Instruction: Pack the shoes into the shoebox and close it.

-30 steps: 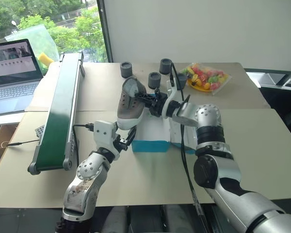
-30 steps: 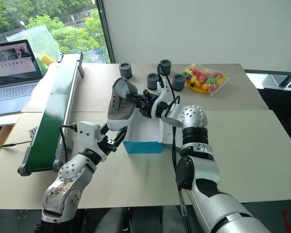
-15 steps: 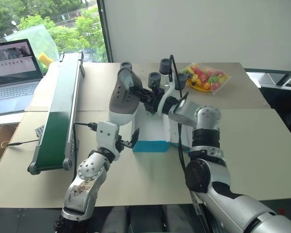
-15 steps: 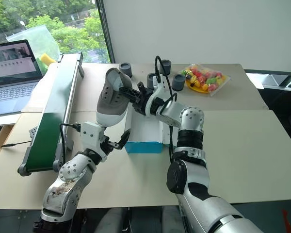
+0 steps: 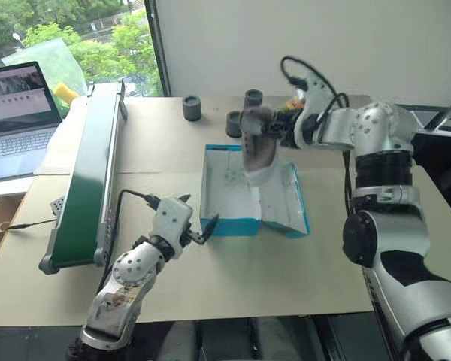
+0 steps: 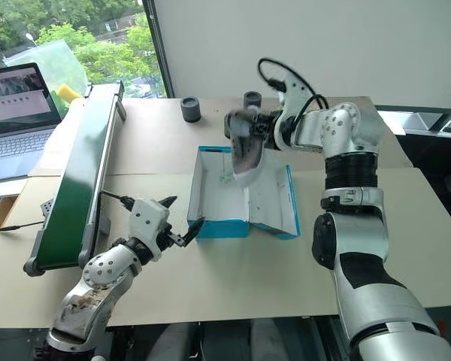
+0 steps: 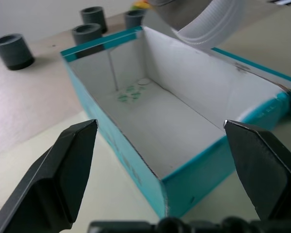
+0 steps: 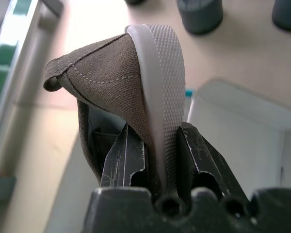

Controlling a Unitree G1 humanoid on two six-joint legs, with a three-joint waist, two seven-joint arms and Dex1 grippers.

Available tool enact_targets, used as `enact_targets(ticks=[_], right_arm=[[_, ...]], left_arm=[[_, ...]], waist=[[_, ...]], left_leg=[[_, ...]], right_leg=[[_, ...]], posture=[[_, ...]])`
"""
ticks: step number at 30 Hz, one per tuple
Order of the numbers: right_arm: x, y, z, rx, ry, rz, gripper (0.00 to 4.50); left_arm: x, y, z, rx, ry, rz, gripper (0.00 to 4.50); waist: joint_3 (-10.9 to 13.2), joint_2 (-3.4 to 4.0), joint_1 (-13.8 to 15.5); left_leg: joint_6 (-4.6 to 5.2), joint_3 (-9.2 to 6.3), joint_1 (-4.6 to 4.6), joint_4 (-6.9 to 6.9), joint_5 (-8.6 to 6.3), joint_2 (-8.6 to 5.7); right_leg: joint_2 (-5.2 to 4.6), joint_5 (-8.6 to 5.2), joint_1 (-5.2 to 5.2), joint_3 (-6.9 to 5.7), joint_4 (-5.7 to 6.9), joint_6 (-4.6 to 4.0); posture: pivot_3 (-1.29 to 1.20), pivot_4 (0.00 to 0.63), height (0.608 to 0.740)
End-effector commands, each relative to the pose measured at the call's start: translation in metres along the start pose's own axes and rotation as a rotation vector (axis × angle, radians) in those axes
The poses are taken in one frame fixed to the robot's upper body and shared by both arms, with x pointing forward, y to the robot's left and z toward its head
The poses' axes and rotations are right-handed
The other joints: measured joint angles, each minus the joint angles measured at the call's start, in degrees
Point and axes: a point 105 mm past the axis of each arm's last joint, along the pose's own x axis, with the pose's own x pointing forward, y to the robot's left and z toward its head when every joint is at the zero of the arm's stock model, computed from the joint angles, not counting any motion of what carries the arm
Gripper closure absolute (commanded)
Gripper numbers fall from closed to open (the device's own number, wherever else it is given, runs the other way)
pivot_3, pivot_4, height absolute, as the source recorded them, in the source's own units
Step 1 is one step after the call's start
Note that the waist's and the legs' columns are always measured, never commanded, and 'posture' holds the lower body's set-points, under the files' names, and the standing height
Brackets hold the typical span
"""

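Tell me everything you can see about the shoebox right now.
The shoebox is a rectangular turquoise cardboard box with a white interior, standing open on the table. Its hinged lid lies folded out flat beside it, white inside up. The inside holds no shoe yet, just small green marks on its floor. The right end effector holds a grey shoe above its far end. The left end effector, open, sits at the box's near corner; contact can't be judged.

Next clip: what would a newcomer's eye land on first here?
First, the grey canvas shoe with a white sole, clamped in the right end effector and hanging over the open turquoise cardboard shoebox mid-table. Next, the left end effector, jaws wide, at the box's near corner, and the long green conveyor on the left.
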Motion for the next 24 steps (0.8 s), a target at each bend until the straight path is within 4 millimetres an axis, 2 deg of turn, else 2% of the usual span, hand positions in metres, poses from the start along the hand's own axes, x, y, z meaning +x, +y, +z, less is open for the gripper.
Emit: enact_targets(ticks=[1,5,11,20,22,23,24], right_arm=[[-0.002,0.009,0.003,-0.056,0.021,0.000,4.07],[0.015,0.000,-0.019,-0.071,0.095,-0.079,4.07],[0.023,-0.010,-0.024,-0.074,0.098,-0.139,4.07],[0.034,0.001,-0.023,-0.057,0.049,-0.161,4.07],[0.035,0.002,-0.022,-0.034,0.030,-0.161,3.14],[0.035,0.002,-0.021,-0.023,0.018,-0.160,3.01],[0.036,0.003,-0.019,-0.016,0.007,-0.161,2.59]], left_arm=[[-0.006,-0.011,0.018,0.058,-0.051,-0.095,0.03],[-0.015,-0.006,0.022,0.123,-0.029,-0.161,0.03],[-0.013,-0.002,0.024,0.132,-0.035,-0.151,0.03],[-0.010,0.000,0.025,0.132,-0.050,-0.109,0.03],[-0.010,0.001,0.023,0.140,-0.043,-0.104,0.00],[-0.010,0.002,0.024,0.139,-0.047,-0.099,0.00],[-0.010,0.002,0.026,0.137,-0.052,-0.094,0.00]], waist=[[0.01,0.01,0.27],[0.03,0.04,0.47],[0.03,0.05,0.72],[0.03,0.05,0.38],[0.03,0.05,0.39],[0.03,0.05,0.46],[0.03,0.05,0.48]], left_leg=[[0.00,0.00,-0.02,0.00,0.00,-0.01],[0.00,-0.04,-0.05,0.00,-0.01,-0.01],[0.00,-0.06,-0.05,0.00,-0.01,-0.05],[0.00,-0.06,-0.04,0.00,-0.01,-0.02],[-0.01,-0.07,-0.05,0.00,-0.01,-0.02],[-0.01,-0.07,-0.05,0.00,-0.01,-0.03],[-0.01,-0.08,-0.05,0.00,-0.01,-0.03]], right_leg=[[-0.02,0.00,0.00,0.00,-0.01,0.00],[-0.02,0.00,0.00,-0.05,-0.09,0.01],[-0.04,0.01,0.01,-0.06,-0.11,0.02],[-0.01,0.01,-0.02,-0.04,-0.05,0.02],[-0.01,0.01,-0.02,-0.04,-0.06,0.02],[-0.01,0.01,-0.02,-0.04,-0.06,0.02],[-0.02,0.01,-0.02,-0.04,-0.06,0.02]], posture=[[0.00,0.150,0.731],[0.00,0.150,0.731],[0.00,0.150,0.731],[0.00,0.150,0.731],[0.00,0.150,0.731],[0.00,0.150,0.731],[0.00,0.150,0.731]])
